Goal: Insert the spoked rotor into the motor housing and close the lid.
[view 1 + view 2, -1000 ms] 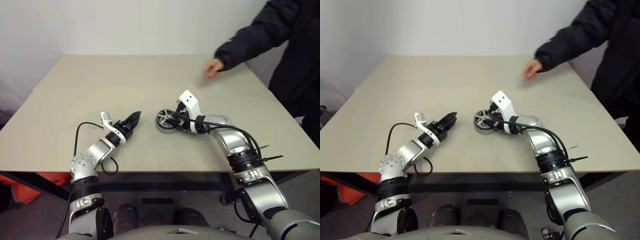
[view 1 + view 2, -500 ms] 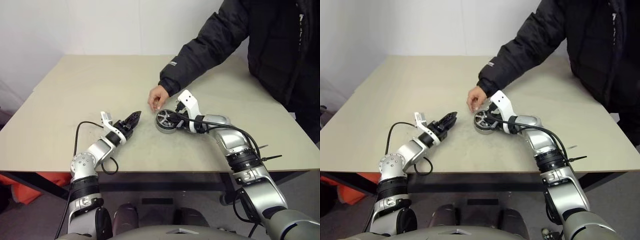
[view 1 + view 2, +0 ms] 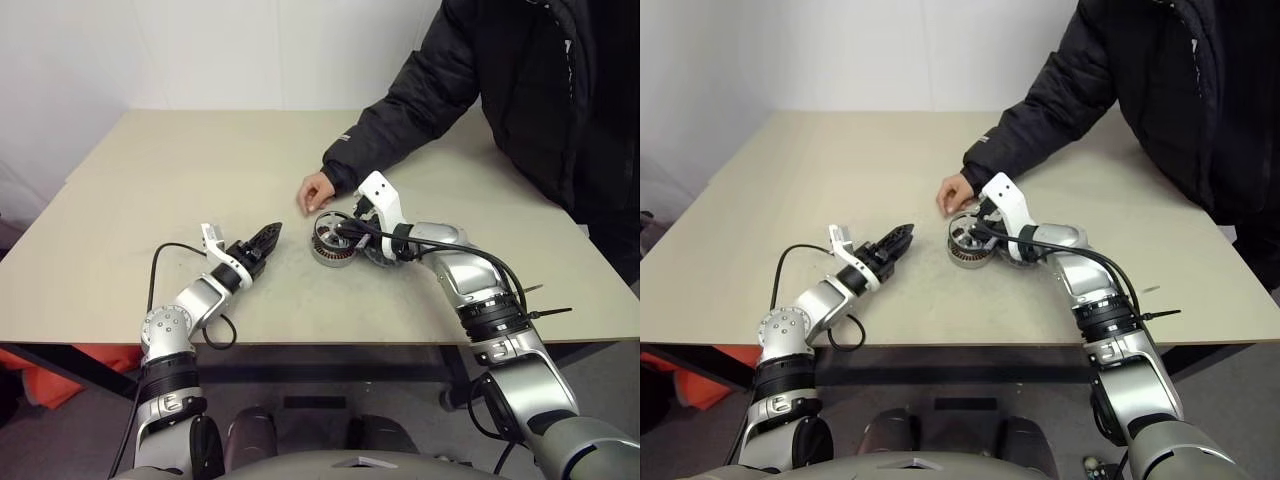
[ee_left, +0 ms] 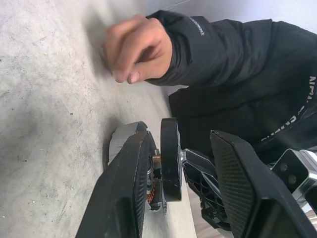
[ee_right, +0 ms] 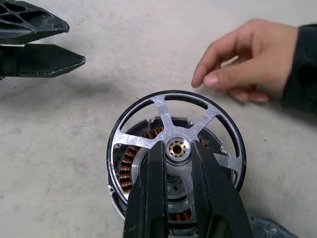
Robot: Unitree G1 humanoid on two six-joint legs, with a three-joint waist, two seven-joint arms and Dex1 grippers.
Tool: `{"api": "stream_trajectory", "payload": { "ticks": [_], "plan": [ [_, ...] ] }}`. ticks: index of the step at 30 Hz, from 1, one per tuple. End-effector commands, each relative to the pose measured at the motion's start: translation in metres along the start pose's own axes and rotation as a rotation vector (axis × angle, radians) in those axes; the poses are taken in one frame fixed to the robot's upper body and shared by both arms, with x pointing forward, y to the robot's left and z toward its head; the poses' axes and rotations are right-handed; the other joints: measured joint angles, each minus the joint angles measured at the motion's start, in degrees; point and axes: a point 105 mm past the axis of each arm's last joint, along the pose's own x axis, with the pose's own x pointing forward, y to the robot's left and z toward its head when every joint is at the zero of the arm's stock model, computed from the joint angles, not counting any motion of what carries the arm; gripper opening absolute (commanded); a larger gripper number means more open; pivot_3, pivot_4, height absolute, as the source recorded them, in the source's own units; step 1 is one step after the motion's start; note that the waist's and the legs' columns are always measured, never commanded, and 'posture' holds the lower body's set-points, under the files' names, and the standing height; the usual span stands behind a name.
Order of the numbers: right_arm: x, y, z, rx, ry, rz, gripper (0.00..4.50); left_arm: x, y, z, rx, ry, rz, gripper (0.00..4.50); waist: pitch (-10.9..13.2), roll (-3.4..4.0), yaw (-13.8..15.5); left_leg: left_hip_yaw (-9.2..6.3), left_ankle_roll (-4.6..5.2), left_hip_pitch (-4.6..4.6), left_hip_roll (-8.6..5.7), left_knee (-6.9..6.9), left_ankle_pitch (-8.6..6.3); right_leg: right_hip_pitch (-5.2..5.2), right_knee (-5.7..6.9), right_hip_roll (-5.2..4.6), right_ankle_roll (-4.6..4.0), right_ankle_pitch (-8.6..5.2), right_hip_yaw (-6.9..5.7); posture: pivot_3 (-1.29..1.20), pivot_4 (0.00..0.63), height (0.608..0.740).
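The motor housing (image 5: 130, 166), silver with copper windings, rests on the table near its middle. Just above it hangs the spoked rotor (image 5: 208, 119), a black ring with silver spokes, with a small gap to the housing. My right gripper (image 3: 345, 232) is shut on the rotor at its hub, one finger (image 5: 148, 198) on either side of a spoke. To the left of the housing, low over the table, my left gripper (image 3: 272, 233) stands open and holds nothing. It points at the housing. I cannot pick out the lid.
A person in a black jacket (image 3: 520, 90) leans in from the far right. Their hand (image 3: 318, 190) hovers just over the table (image 3: 200, 170) just behind the housing, close to my right gripper.
The person's hand has come from the far right to just behind the housing. My right gripper has shut on the rotor, which now sits slightly off the housing. The left arm has not moved.
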Motion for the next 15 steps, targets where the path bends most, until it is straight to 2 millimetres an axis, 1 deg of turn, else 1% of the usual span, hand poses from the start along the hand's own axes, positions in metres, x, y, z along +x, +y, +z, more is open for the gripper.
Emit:
{"api": "stream_trajectory", "payload": {
  "ticks": [1, 5, 15],
  "plan": [
    [-0.005, -0.003, 0.021, -0.043, -0.063, -0.005, 0.35, 0.001, -0.006, 0.002, 0.016, -0.005, -0.025, 2.07, 0.0, 0.0, 0.0, 0.0, 0.0, 0.0, 0.0, 0.0, 0.0, 0.0, 0.0, 0.0, 0.0, 0.0, 0.0, 0.0, 0.0, 0.74],
    [-0.003, -0.004, 0.009, -0.039, -0.03, -0.012, 0.35, 0.001, -0.005, 0.002, 0.017, -0.008, -0.024, 2.07, 0.0, 0.0, -0.02, 0.0, -0.01, 0.0, 0.0, 0.0, 0.0, 0.0, 0.0, 0.0, 0.0, 0.0, 0.0, 0.0, 0.0, 0.74],
    [-0.004, -0.004, 0.012, -0.052, -0.033, -0.014, 0.35, 0.0, -0.004, 0.001, 0.02, -0.007, -0.017, 2.07, 0.0, 0.0, -0.02, 0.0, -0.02, 0.02, 0.0, 0.0, 0.01, 0.0, 0.02, 0.0, 0.0, 0.0, 0.0, 0.0, 0.0, 0.74]
  ]
}}
